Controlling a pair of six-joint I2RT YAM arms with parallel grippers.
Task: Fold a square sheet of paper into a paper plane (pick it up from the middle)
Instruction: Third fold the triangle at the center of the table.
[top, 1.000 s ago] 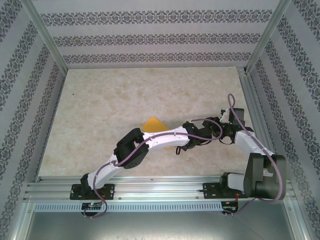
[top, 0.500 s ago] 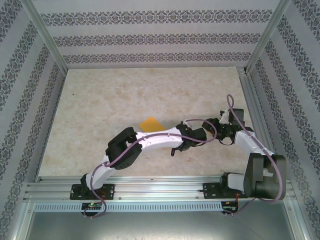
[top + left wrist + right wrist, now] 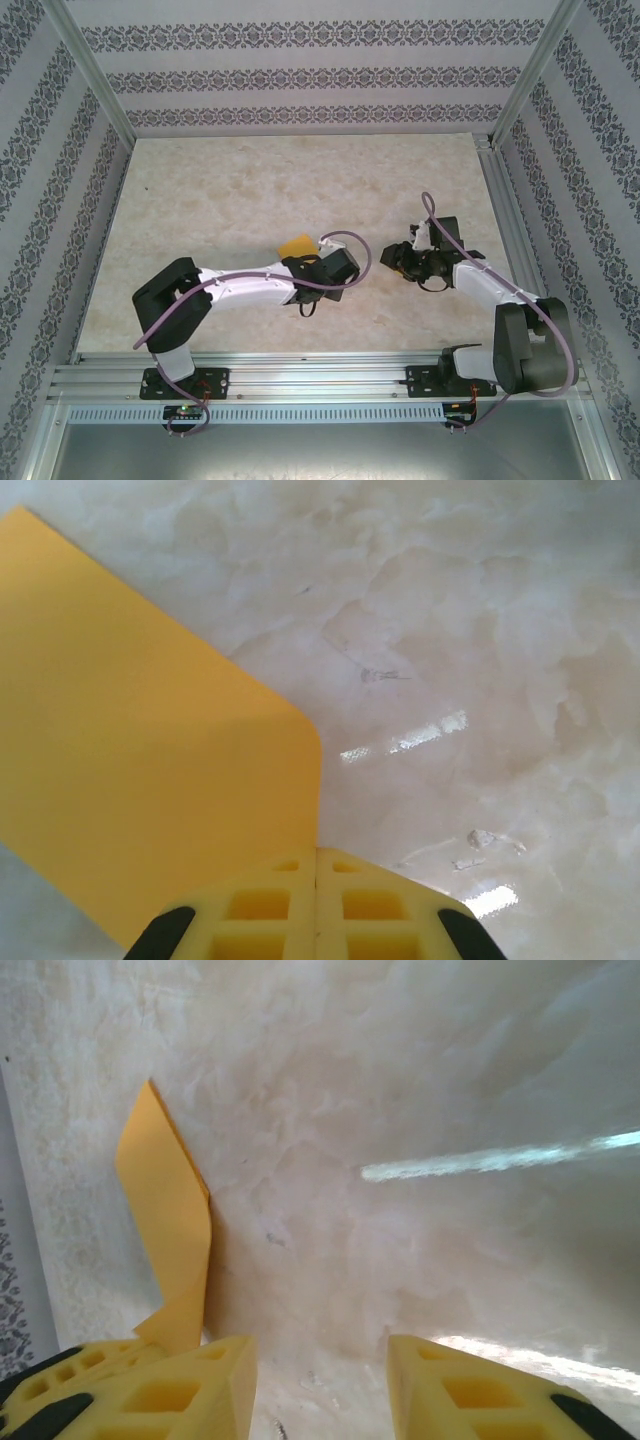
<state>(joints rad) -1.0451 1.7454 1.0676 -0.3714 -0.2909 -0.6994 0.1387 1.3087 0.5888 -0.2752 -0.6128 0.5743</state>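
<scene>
From above, I see the paper [image 3: 297, 245] a little nearer than mid-desk and close to the centre line, a small orange-yellow patch at the tip of the left arm. The left fingers [image 3: 317, 865] are clenched, pad against pad. On the left wrist camera the paper's right edge runs straight down into the seam between them, so I read it as nipped there by that edge. From the seam the paper fans out toward 10 o'clock as one broad, plain face. It has a rounded corner just above the pads and a sharp corner far off at 11 o'clock. Its lower edge hangs clear of the desk [image 3: 250, 180], with pale marbled surface showing beneath it.

The right fingers [image 3: 390, 257] sit at 3 o'clock from the paper in the overhead view, near it but apart, and point back toward it. They are released: on the right wrist camera the two yellow pads stand spread, with bare desk in the gap and nothing between them.

That camera catches the paper nearly edge-on, at the 9 o'clock side of the picture. It looks like a slim strip standing up off the desk, with its long axis running 6 to 12 and its pointed end aimed at about 11. A kink halfway bends the lower half back toward 6, where it drops behind the left-hand pad. From overhead the arm covers part of the paper, so I cannot tell its long axis there.
</scene>
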